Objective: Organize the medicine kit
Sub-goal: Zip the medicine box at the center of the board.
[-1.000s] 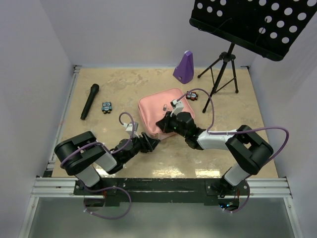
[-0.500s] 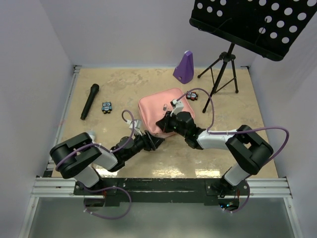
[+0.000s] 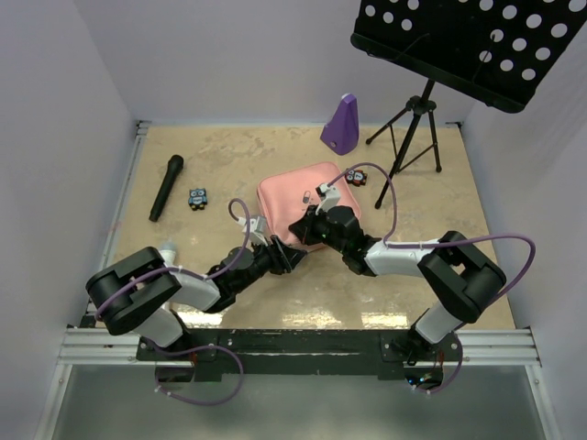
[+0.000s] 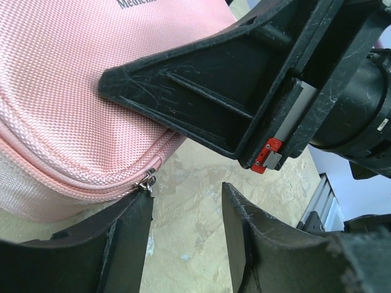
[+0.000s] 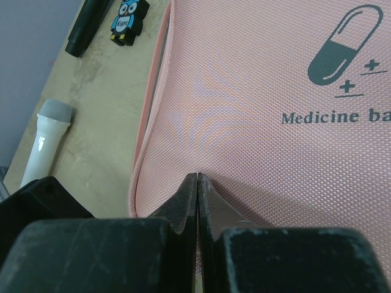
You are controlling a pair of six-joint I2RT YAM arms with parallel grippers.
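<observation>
The words "Medicine ba" are printed in dark letters on the lid of the kit (image 5: 244, 122) and are cut off by the frame edge. A pill sign (image 5: 342, 52) with small plus marks is printed above them. "Eight" is read on the blue owl piece (image 5: 128, 17).

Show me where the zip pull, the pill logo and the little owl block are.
zip pull (image 4: 147, 183): left wrist view, on its metal ring.
pill logo (image 5: 339, 47): right wrist view, on the middle of the capsule.
owl block (image 5: 128, 14): right wrist view, on the owl's blue body.
</observation>
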